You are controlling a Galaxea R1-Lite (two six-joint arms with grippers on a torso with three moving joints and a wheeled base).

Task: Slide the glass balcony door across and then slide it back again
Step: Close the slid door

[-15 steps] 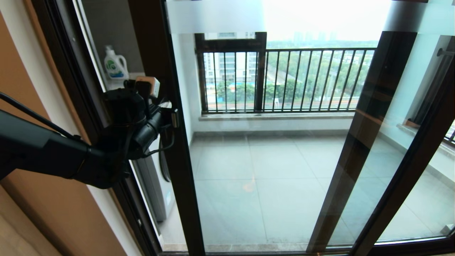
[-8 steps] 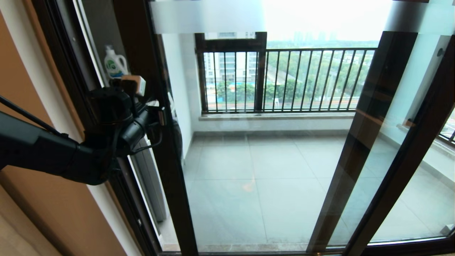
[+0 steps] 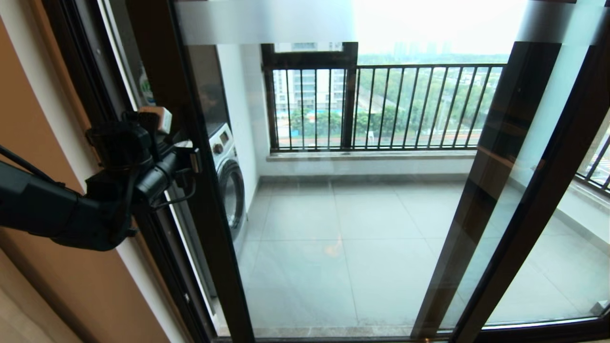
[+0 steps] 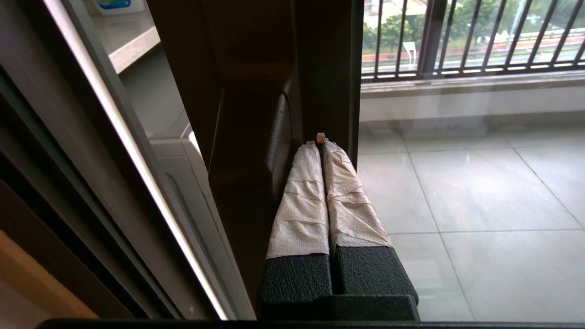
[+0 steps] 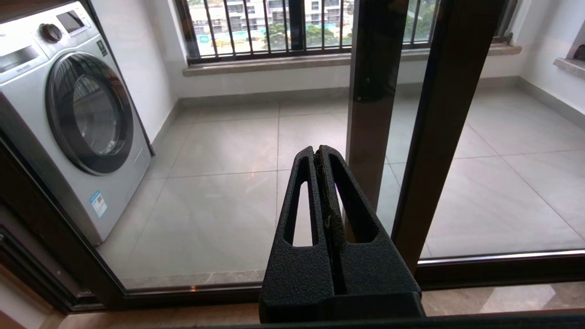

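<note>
Balcony floor (image 3: 333, 228) behind glass balcony door (image 3: 209, 228) — left gripper (image 4: 318, 139) closed against frame, handle hidden; right gripper (image 5: 318, 153) closed.

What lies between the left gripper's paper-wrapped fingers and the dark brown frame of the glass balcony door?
Nothing: in the left wrist view the shut left gripper meets the dark brown frame of the glass balcony door directly, beside its black handle.

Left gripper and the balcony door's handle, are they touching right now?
Touching. In the left wrist view the left gripper, its fingers shut, lies flush against the side of the black handle on the glass balcony door.
</note>
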